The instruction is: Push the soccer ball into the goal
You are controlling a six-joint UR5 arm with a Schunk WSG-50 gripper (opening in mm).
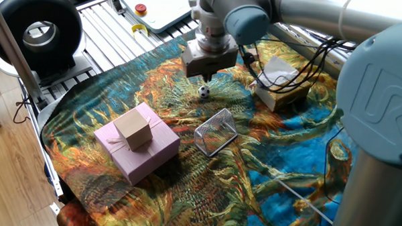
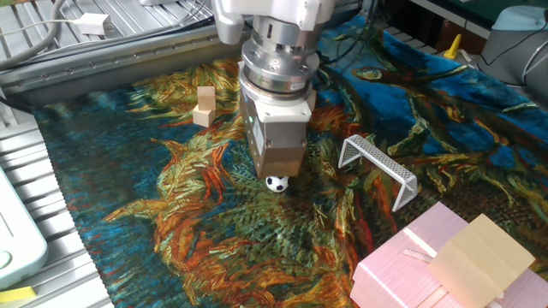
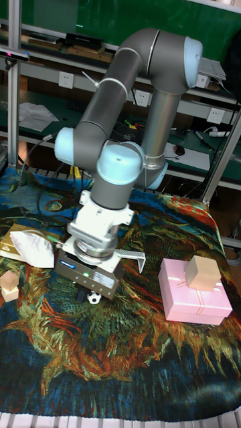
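Note:
The soccer ball (image 1: pixel 204 91) is a tiny white ball with black patches lying on the patterned cloth. My gripper (image 1: pixel 206 77) hangs just above and behind it, its fingers together in one narrow tip and holding nothing. In the other fixed view the ball (image 2: pixel 276 183) peeks out under the gripper (image 2: pixel 276 174). The goal (image 1: pixel 215 131), a small silver mesh wedge, sits a short way from the ball on the near side. It stands to the right of the ball in the other fixed view (image 2: pixel 377 167). The tall view shows the ball (image 3: pixel 94 298) under the gripper (image 3: pixel 88 294).
A pink gift box (image 1: pixel 136 145) with a small cardboard box (image 1: pixel 133 129) on top stands left of the goal. A tan wooden cube (image 2: pixel 204 106) lies beyond the gripper. A white bag on a box (image 1: pixel 280 79) and cables sit at the right.

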